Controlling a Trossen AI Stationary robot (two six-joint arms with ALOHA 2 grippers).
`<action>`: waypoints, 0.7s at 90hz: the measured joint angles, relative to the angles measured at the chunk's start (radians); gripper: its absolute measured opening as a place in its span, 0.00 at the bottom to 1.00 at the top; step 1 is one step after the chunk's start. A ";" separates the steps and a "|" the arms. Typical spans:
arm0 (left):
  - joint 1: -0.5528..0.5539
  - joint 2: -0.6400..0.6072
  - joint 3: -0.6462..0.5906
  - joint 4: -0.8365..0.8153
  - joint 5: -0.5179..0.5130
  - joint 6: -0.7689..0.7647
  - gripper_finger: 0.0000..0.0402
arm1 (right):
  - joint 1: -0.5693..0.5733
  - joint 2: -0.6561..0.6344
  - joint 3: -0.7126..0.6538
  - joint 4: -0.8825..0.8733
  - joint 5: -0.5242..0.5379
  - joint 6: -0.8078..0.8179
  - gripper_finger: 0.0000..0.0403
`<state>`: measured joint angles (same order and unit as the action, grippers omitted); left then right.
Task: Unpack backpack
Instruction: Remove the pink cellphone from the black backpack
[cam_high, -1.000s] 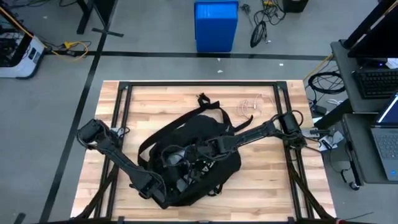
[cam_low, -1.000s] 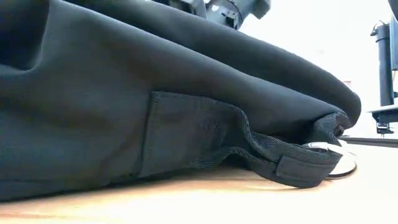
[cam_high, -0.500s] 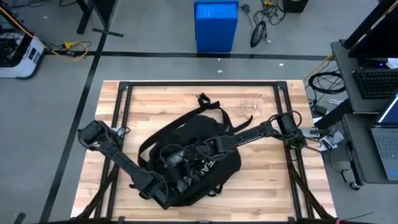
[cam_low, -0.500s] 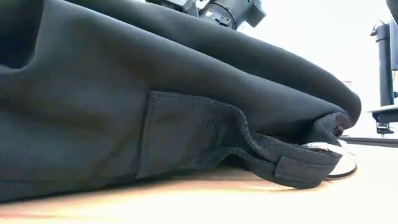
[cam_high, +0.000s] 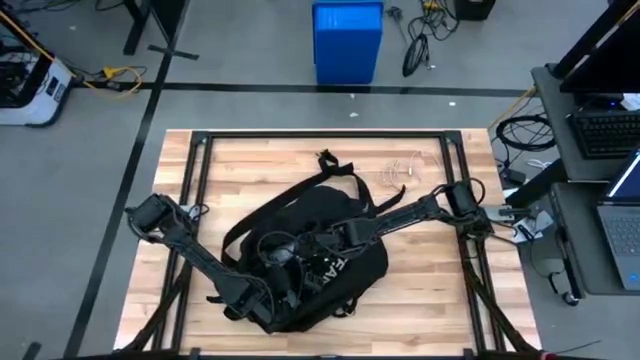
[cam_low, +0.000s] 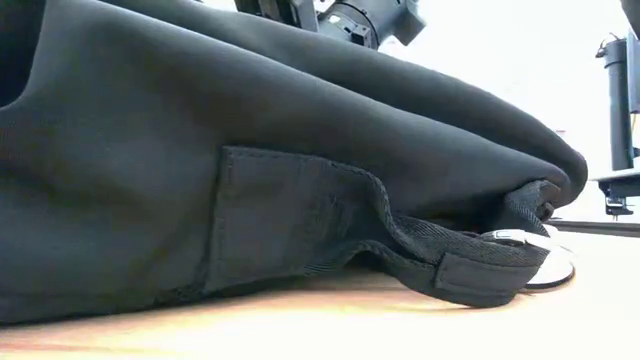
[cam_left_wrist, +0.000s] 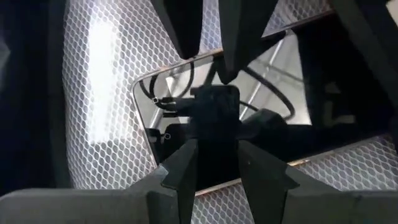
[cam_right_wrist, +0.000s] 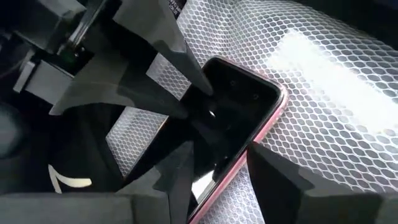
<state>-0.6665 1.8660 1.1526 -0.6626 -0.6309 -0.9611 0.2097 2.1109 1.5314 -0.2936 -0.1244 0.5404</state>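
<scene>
The black backpack (cam_high: 310, 250) lies flat on the middle of the table, and both arms reach into its opening. Inside, a phone (cam_right_wrist: 242, 112) with a dark glossy screen and a pink rim lies on white mesh lining (cam_right_wrist: 323, 68). My left gripper (cam_left_wrist: 217, 155) stands at one long edge of the phone, its fingers a narrow gap apart. My right gripper (cam_right_wrist: 217, 168) faces it from the opposite edge and is open, one finger over the screen and one beyond the pink rim (cam_right_wrist: 252, 149). In the low view, the backpack's side wall (cam_low: 250, 150) fills the picture. My left gripper's fingertips (cam_right_wrist: 198, 99) lie against the phone's screen by its long edge, slanting down from above, with nothing pinched between them. The phone lies flat on the mesh. My right gripper stands astride the phone's pink rim; I cannot tell whether it touches the phone.
The backpack's straps (cam_high: 335, 170) trail toward the far edge. A webbing strap (cam_low: 440, 270) lies on the wood beside a shiny round object (cam_low: 545, 262). A thin, pale coiled cable lies on the far right of the table. Bare wood shows around the backpack.
My left gripper has gone a little farther into the backpack, toward the table's right. In the low view, the backpack's side wall and its sewn patch have shifted sideways a little. The bottom of the backpack stays on the table.
</scene>
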 joint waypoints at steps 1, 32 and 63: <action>0.001 0.000 0.000 0.000 -0.001 0.000 0.26 | -0.001 0.000 0.000 -0.001 -0.001 0.002 0.33; 0.005 -0.003 -0.001 -0.009 -0.051 0.009 0.26 | 0.005 -0.005 0.000 -0.015 -0.112 -0.047 0.33; -0.030 -0.068 0.035 -0.078 -0.061 -0.002 0.26 | -0.001 -0.006 0.001 -0.073 0.003 -0.024 0.33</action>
<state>-0.6965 1.7981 1.1878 -0.7408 -0.6921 -0.9631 0.2085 2.1048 1.5322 -0.3668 -0.1218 0.5159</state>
